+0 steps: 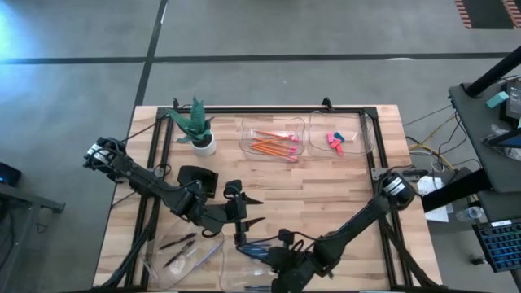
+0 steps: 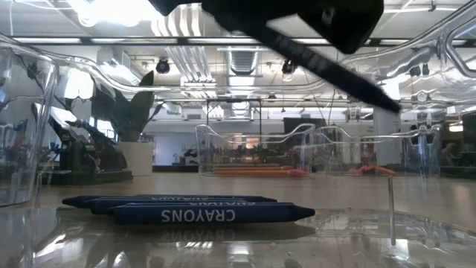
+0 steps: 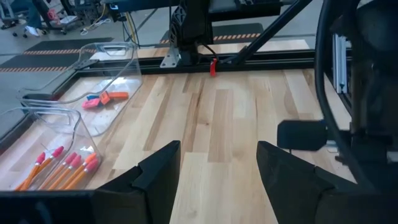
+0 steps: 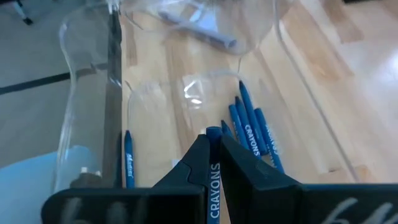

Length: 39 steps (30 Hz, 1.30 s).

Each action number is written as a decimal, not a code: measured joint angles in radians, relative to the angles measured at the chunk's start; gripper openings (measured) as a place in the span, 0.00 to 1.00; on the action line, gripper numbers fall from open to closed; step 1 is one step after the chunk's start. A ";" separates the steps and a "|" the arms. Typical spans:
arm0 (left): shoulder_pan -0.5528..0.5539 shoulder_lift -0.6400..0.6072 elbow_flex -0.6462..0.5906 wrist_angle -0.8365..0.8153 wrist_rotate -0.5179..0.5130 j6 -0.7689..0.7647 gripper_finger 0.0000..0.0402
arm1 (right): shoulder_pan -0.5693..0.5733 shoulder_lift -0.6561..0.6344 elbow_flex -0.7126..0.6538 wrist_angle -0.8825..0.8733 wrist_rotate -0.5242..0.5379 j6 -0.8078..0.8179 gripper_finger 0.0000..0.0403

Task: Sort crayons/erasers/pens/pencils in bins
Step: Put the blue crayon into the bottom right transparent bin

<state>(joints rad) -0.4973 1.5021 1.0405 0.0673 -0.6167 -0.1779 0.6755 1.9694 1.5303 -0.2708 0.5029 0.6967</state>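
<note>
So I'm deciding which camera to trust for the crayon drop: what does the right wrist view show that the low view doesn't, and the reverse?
Both views show the right gripper shut on a blue crayon above the clear bin, but only the right wrist view shows one crayon lying apart from the others. Only the low view shows the far bins holding the orange pencils and the erasers. Both show the group of blue crayons lying flat in the near bin.
</note>
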 joint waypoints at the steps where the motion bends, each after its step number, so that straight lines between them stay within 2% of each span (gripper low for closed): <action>1: 0.000 0.000 0.000 0.000 0.000 0.000 0.49 | -0.003 0.007 0.000 0.001 -0.009 0.001 0.04; 16: 0.000 0.000 0.000 -0.001 -0.001 0.001 0.49 | -0.017 0.037 0.003 0.030 -0.032 0.002 0.04; 27: 0.000 0.000 0.000 -0.002 -0.001 0.002 0.49 | -0.018 0.031 0.002 0.045 -0.038 0.002 0.21; 33: 0.000 0.000 0.000 -0.005 -0.001 0.002 0.49 | -0.016 -0.040 0.000 -0.011 -0.054 0.012 0.26; 39: 0.000 0.000 0.000 -0.008 -0.001 0.007 0.49 | 0.020 -0.162 0.000 -0.132 -0.047 0.091 0.26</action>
<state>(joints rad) -0.4969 1.5024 1.0401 0.0597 -0.6174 -0.1710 0.6956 1.8075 1.5303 -0.4027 0.4561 0.7876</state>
